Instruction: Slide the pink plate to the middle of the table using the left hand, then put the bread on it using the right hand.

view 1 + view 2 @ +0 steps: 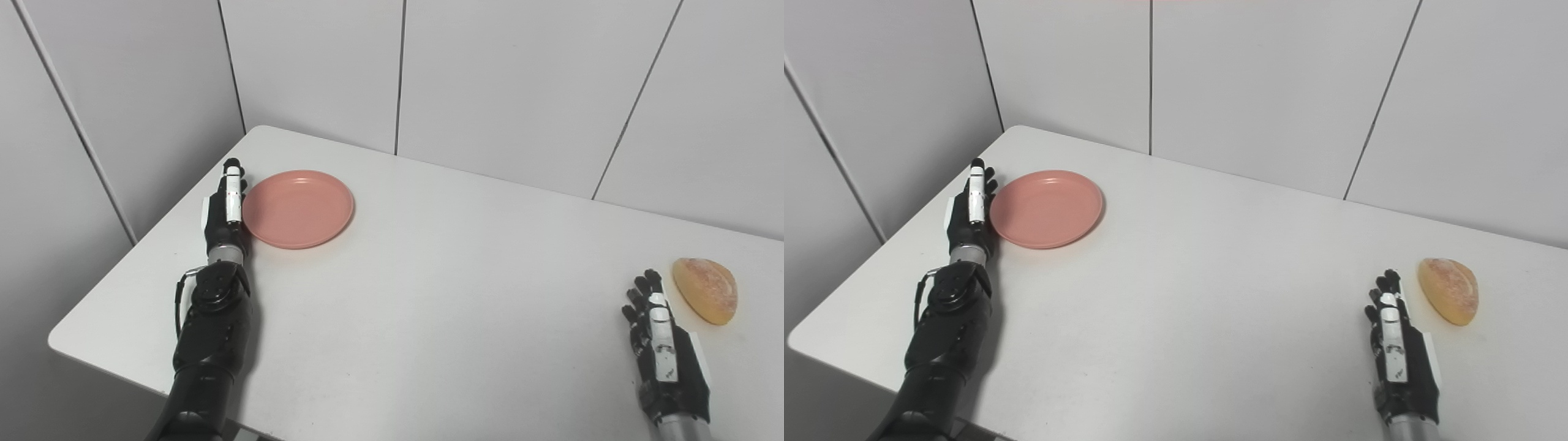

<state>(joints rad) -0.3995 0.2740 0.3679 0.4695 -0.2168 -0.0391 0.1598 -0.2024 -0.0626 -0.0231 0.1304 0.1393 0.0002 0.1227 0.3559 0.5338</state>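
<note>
While the right hand (664, 349) stands on its edge, open and empty beside the bread (705, 289), the left hand (225, 211), fingers straight and holding nothing, apparently touches the pink plate's (298, 209) left rim, worktop (441, 294) centre lying rightward.

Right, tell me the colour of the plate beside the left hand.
The plate is plain salmon pink, no pattern; the left eye view shows it best.

White table (429, 294) carries a pink plate (298, 208) far left, bread (705, 289) far right.
</note>
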